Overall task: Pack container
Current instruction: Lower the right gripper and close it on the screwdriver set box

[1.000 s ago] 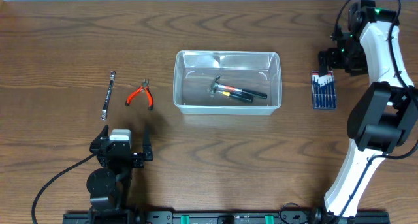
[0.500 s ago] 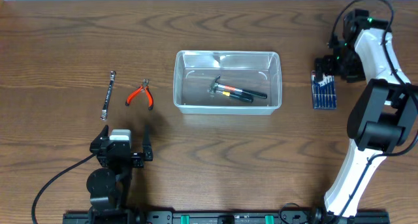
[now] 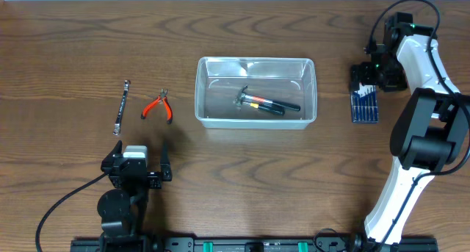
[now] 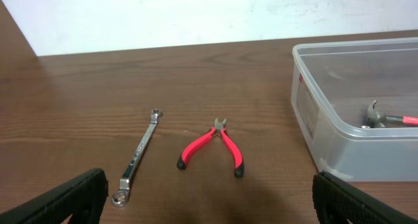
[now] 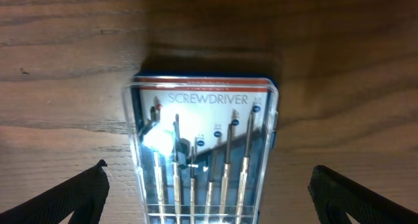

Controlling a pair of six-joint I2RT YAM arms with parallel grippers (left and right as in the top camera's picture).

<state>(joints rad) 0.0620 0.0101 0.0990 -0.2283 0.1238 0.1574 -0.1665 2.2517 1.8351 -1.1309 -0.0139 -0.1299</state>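
Observation:
The container (image 3: 199,98), a clear rectangular tub, stands mid-table with a small hammer (image 3: 263,103) lying in it. Left of it lie red-handled pliers (image 3: 158,107) and a steel wrench (image 3: 122,106). My left gripper (image 3: 141,155) rests open near the front edge, short of both tools. In the left wrist view the pliers (image 4: 212,145), wrench (image 4: 138,157) and container wall (image 4: 313,123) lie ahead of the empty left gripper (image 4: 209,211). My right gripper (image 3: 366,81) hovers open over the far end of the blue-and-red screwdriver set case (image 3: 365,106). The case (image 5: 206,139) lies between the fingers (image 5: 65,198).
Bare wooden tabletop surrounds everything. The white right arm (image 3: 415,134) arches along the right edge. A black rail (image 3: 250,245) runs along the front edge, and a cable (image 3: 62,208) trails from the left gripper.
The right gripper has shifted left and toward the front, from beside the screwdriver case's far end to directly over it. The left arm and the tools have stayed put.

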